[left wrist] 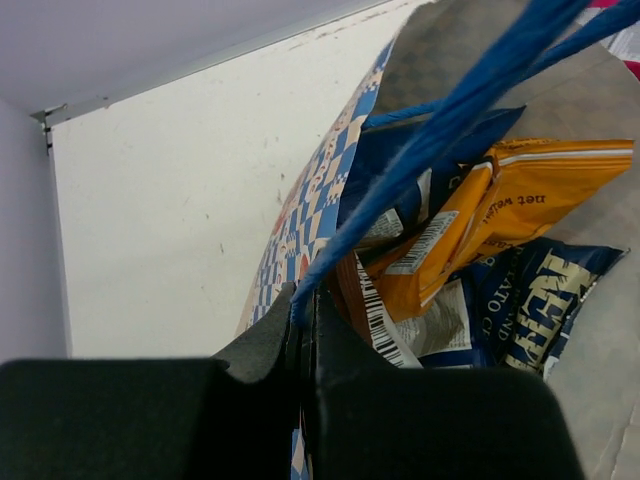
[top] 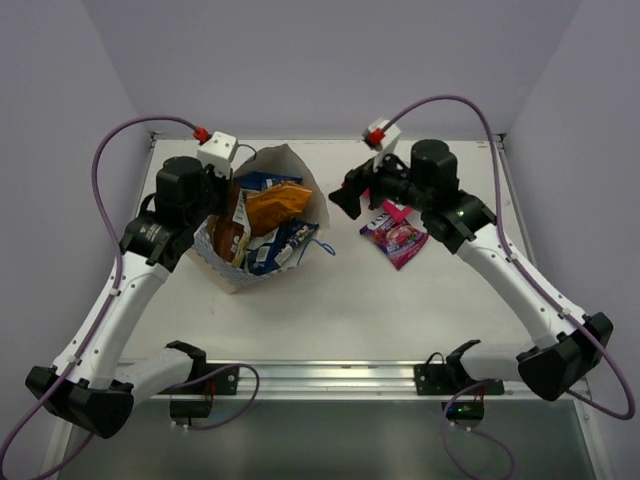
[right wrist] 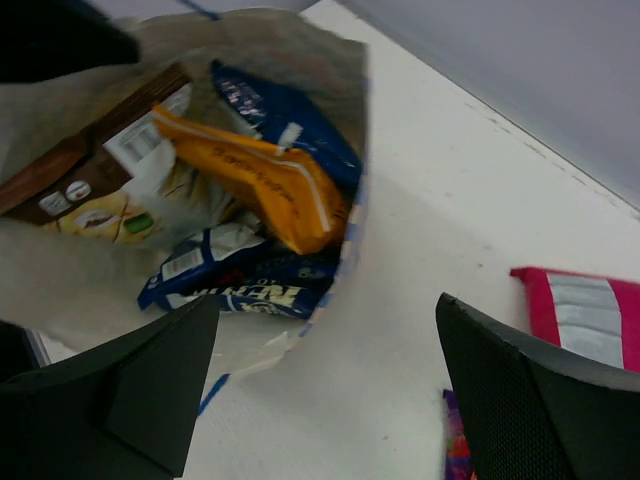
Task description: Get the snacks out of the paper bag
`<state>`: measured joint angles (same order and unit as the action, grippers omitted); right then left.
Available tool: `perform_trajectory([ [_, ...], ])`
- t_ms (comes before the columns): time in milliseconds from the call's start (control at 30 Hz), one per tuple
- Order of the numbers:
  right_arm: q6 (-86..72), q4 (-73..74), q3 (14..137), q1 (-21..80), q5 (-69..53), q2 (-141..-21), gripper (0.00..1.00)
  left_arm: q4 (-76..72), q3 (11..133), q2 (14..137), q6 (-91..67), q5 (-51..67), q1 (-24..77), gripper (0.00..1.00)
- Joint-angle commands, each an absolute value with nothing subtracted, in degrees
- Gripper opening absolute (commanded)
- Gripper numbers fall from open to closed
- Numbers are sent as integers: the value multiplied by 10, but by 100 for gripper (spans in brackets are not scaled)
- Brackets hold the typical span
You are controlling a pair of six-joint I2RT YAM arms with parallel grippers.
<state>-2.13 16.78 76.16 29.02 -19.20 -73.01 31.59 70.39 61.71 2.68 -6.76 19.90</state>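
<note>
Table (top: pixel 350 300), left half: paper bag (top: pixel 288 160), mouth open to the overhead view; my left arm bends over its left rim, left gripper (left wrist: pixel 303 325) pinched tight on the bag's blue string handle (left wrist: pixel 450 110); my right arm reaches inward, right gripper (right wrist: pixel 328 305) spread wide beside the bag; orange packet (top: pixel 275 205), dark blue packet (top: pixel 280 243) and brown packet (top: pixel 230 235) inside the bag; pink-white striped packet (top: pixel 392 212) and magenta candy packet (top: pixel 402 240) lie out on the table.

I am looking at the paper bag (top: pixel 292 162) standing on the left, its mouth gaping wide open. Four snacks are sitting inside it: a blue packet (top: pixel 268 181) at the back, an orange packet (top: pixel 277 205) over it, a brown packet (top: pixel 230 238) and a dark blue packet (top: pixel 283 245). A pink striped packet (top: pixel 388 213) and a magenta candy packet (top: pixel 402 240) are lying outside on the right, touching each other.
</note>
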Motion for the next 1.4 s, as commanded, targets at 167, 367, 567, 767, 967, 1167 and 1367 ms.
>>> perform_trajectory([
  [167, 182, 174, 866, 440, -189, -858, 94, 316, 715, 613, 45, -59, 246, 0],
  [367, 218, 159, 901, 471, -188, -940, 95, 318, 708, 609, 42, -54, 261, 0],
  [567, 234, 103, 893, 470, -148, -983, 96, 319, 700, 599, 45, -52, 265, 0],
  [767, 234, 35, 860, 471, -132, -995, 95, 318, 693, 601, 44, -54, 265, 0],
  [967, 225, 4, 824, 472, -131, -940, 95, 316, 688, 598, 44, -66, 265, 0],
  [1167, 267, 12, 845, 469, -120, -940, 99, 317, 689, 598, 44, -63, 265, 0],
  [1367, 273, 4, 857, 468, -131, -955, 99, 320, 689, 592, 48, -70, 265, 0],
])
